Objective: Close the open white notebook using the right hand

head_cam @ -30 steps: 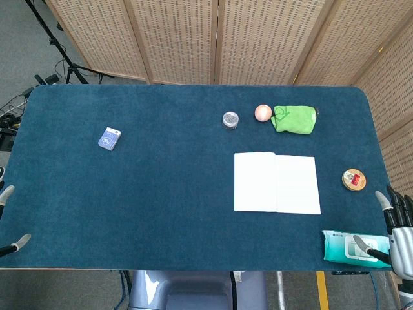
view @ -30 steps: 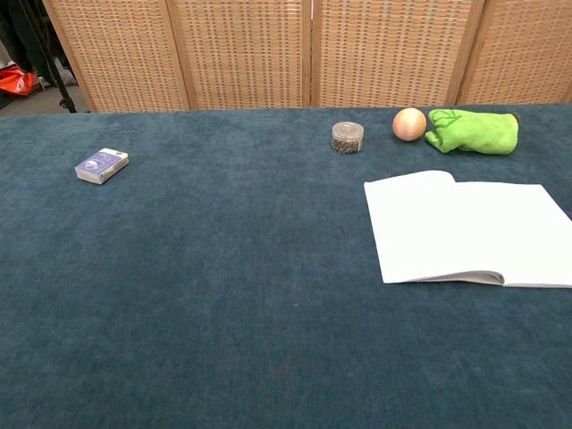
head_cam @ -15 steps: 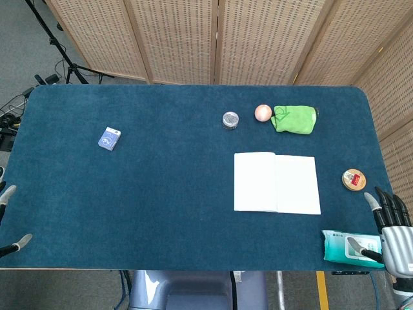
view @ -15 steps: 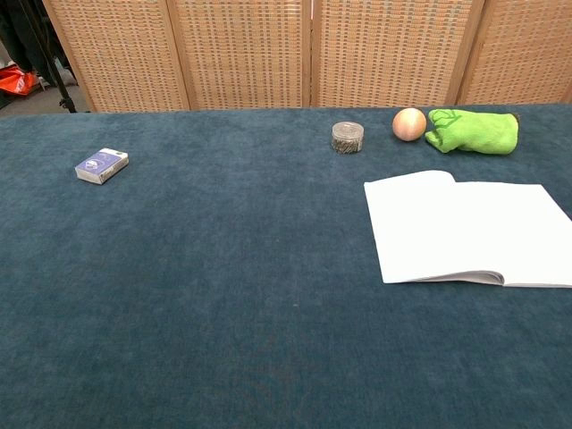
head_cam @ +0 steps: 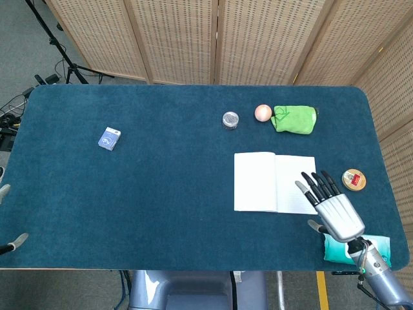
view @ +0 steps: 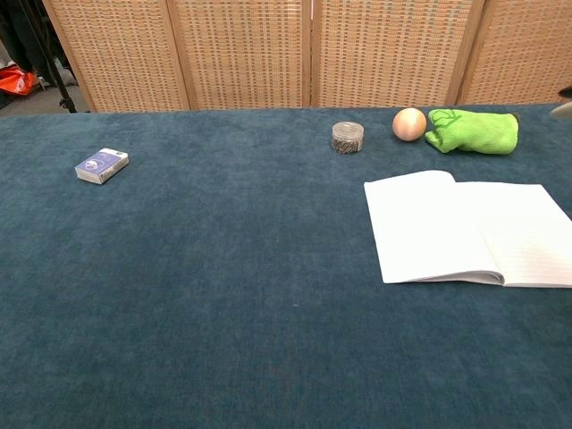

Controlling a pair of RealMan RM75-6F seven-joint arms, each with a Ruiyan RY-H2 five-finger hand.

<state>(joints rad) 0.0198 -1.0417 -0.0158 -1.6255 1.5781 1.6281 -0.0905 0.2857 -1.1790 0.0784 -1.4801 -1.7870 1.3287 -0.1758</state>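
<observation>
The white notebook (head_cam: 264, 182) (view: 447, 228) lies open and flat on the blue table (head_cam: 161, 206), right of centre. My right hand (head_cam: 332, 208) hovers over the near right corner of its right page, with fingers spread and nothing in them. Those fingers hide that corner in the head view. In the chest view only a small tip shows at the right edge, too little to identify. Of my left hand (head_cam: 6, 216) only two fingertips show, apart and empty, at the table's near left edge.
A teal wipes pack (head_cam: 339, 248) lies under my right wrist at the near edge. A round wooden tin (head_cam: 353, 179) sits right of the notebook. Behind it are a green cloth (head_cam: 294, 119), a peach ball (head_cam: 262, 112) and a metal tin (head_cam: 230, 119). A blue card box (head_cam: 109, 138) lies far left.
My right hand has swung from the table's right edge beside the wipes pack inward and forward over the notebook's right page. The left fingertips slid slightly further out of frame.
</observation>
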